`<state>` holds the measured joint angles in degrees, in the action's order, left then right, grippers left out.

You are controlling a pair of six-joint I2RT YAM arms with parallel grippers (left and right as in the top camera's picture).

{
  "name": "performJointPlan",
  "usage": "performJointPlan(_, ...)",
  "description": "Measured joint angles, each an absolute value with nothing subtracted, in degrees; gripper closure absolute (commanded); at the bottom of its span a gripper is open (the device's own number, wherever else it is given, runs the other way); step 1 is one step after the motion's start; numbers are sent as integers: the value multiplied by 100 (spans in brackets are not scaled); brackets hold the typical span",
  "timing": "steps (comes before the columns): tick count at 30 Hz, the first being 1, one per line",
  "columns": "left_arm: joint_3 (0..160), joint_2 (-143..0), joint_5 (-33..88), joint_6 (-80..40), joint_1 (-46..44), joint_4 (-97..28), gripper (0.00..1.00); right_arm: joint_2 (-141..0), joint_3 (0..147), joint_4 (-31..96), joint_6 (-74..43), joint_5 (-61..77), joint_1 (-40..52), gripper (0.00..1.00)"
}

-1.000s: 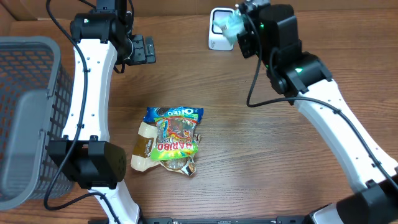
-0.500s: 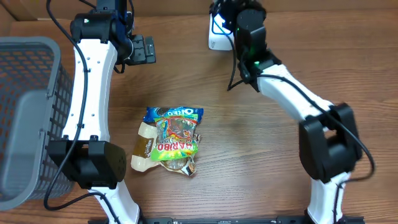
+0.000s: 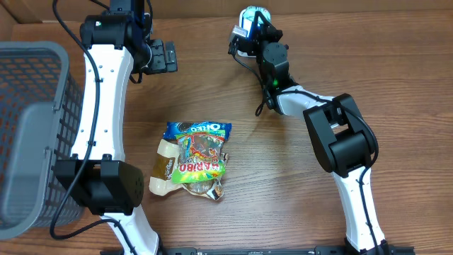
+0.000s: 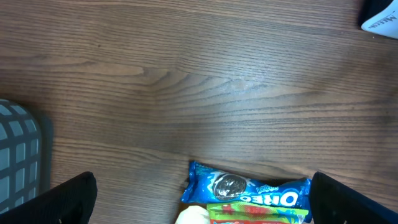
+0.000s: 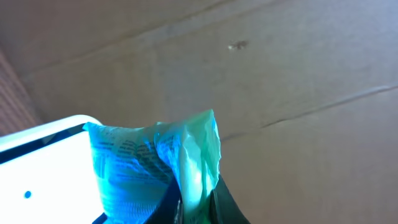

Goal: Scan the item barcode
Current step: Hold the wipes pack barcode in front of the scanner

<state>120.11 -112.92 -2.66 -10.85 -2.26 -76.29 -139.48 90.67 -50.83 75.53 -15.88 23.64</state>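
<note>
A grey mesh basket (image 3: pixel 32 127) sits at the left edge of a wooden table (image 3: pixel 269 184). Just beside it the left arm rises from the near edge and reaches toward the far edge. The left gripper (image 3: pixel 161 57) hangs there above bare wood, left of the middle, its jaws spread wide and holding nothing. Its wrist camera looks down past the two dark fingertips (image 4: pixel 68 199) onto the tabletop.

Around the middle of the table lies a small pile of snacks. A blue Oreo pack (image 3: pixel 198 129) lies flat on the far side of the pile. A green Haribo bag (image 3: pixel 200 164) overlaps its near edge. A beige packet (image 3: pixel 164 166) pokes out from the left of the pile.

To the right, the right arm stretches from the near edge to the far edge, right of the middle. The right gripper (image 5: pixel 194 208) is clamped tight on a crinkled teal packet (image 5: pixel 155 162) with fine print on it. This packet is held up off the table just beside a white scanner (image 5: pixel 37 162) standing at the far edge. Whether the two touch cannot be told. A brown cardboard wall (image 5: pixel 280 62) stands behind them.
</note>
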Motion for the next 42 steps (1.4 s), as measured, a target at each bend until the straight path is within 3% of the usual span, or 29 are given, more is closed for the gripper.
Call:
performJointPlan(5,12011,-11292,-263,-1085,-226,-7629,0,-13994,9070,-5599,7653,-1470,2257,96)
performJointPlan(42,12011,-11292,-263,-1085,-226,-7629,0,-14005,9070,-5019,7693,-1135,2104,96)
